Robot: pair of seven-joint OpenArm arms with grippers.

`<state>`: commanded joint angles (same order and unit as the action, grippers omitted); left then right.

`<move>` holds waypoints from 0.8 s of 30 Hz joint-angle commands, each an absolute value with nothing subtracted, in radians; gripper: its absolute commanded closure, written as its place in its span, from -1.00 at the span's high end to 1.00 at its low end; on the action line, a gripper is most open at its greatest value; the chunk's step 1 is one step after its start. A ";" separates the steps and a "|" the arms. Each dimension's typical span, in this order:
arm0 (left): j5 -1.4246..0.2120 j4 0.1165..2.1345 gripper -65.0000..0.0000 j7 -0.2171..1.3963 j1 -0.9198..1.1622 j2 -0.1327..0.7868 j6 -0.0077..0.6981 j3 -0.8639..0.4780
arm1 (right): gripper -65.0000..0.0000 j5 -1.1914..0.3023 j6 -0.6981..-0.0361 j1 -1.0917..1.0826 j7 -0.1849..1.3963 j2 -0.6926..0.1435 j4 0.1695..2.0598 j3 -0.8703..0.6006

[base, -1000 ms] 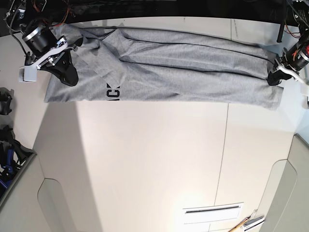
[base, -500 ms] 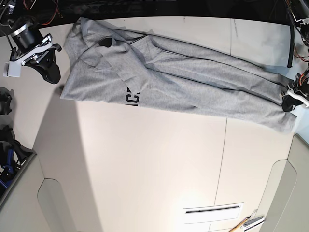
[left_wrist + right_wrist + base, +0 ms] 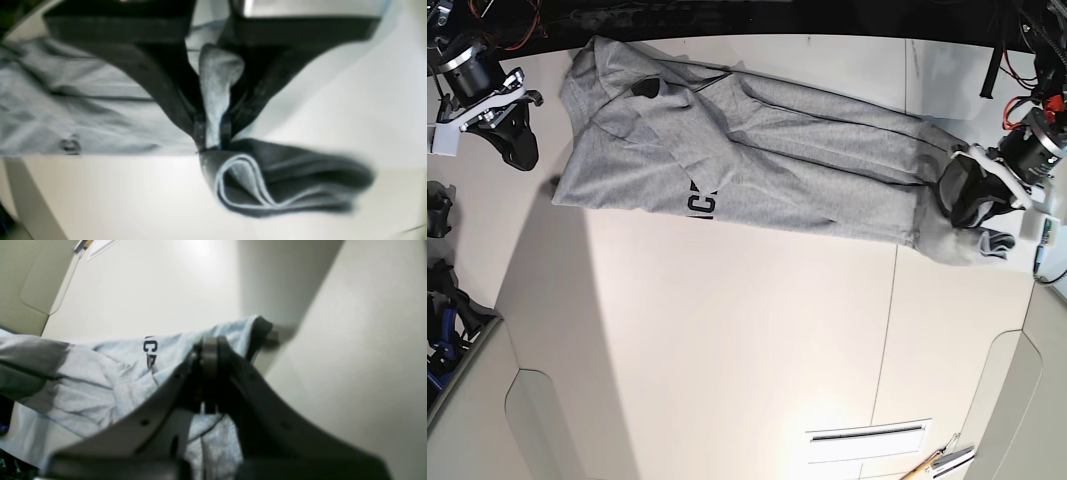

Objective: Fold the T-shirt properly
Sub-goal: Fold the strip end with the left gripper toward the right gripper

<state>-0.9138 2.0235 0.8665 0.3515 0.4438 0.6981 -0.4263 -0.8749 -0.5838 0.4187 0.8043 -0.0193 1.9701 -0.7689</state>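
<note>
The heather-grey T-shirt [image 3: 777, 150] lies stretched across the far part of the table, with black lettering [image 3: 699, 200] showing on a folded-over flap. My left gripper [image 3: 964, 205] is shut on the shirt's right end. In the left wrist view a fold of cloth [image 3: 218, 83] is pinched between the fingers, and a bunched loop hangs below them. My right gripper [image 3: 519, 150] hovers just off the shirt's left edge without touching it. Its fingers [image 3: 209, 346] are shut with nothing between them, and the shirt [image 3: 100, 373] lies beyond.
Dark gear [image 3: 439, 215] sits at the left table edge. A white slotted label [image 3: 867, 438] and a pen-like tool [image 3: 937, 463] lie at the near right. Cables [image 3: 992, 70] hang at the far right corner. A seam [image 3: 892, 300] runs down the tabletop.
My right gripper let go of the shirt's left end and drew away from it. My left gripper carried the right end inward, bunching the cloth there.
</note>
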 joint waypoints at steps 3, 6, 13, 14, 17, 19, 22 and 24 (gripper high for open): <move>-0.813 2.023 -1.00 0.814 0.351 0.444 0.698 -0.281 | -1.00 -0.871 -0.584 0.419 0.805 -0.019 1.970 -0.769; -0.706 2.023 -1.00 0.773 0.346 0.443 0.698 -0.144 | -1.00 -0.851 -0.584 0.419 0.805 -0.019 1.970 -0.769; -0.569 1.968 -0.75 0.720 0.285 0.443 0.696 0.113 | -1.00 -0.799 -0.583 0.419 0.809 -0.019 1.969 -0.770; -0.555 1.954 -0.55 0.703 0.274 0.443 0.691 0.144 | -0.89 -0.785 -0.583 0.419 0.809 -0.019 1.968 -0.770; -0.548 1.916 0.09 0.669 0.246 0.440 0.692 0.227 | -0.33 -0.762 -0.580 0.419 0.808 -0.019 1.963 -0.770; -0.548 1.911 0.21 0.669 0.244 0.417 0.692 0.264 | -0.17 -0.764 -0.580 0.419 0.808 -0.019 1.956 -0.770; -0.540 1.911 0.21 0.669 0.244 0.388 0.692 0.288 | -0.17 -0.764 -0.580 0.419 0.808 -0.019 1.954 -0.770; -0.540 1.911 0.21 0.669 0.244 0.374 0.692 0.288 | -0.17 -0.764 -0.580 0.419 0.808 -0.019 1.954 -0.770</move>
<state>-0.5400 1.9106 0.6689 0.2440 0.3744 0.6922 0.2878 -0.7635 -0.5797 0.4187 0.8078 -0.0193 1.9541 -0.7704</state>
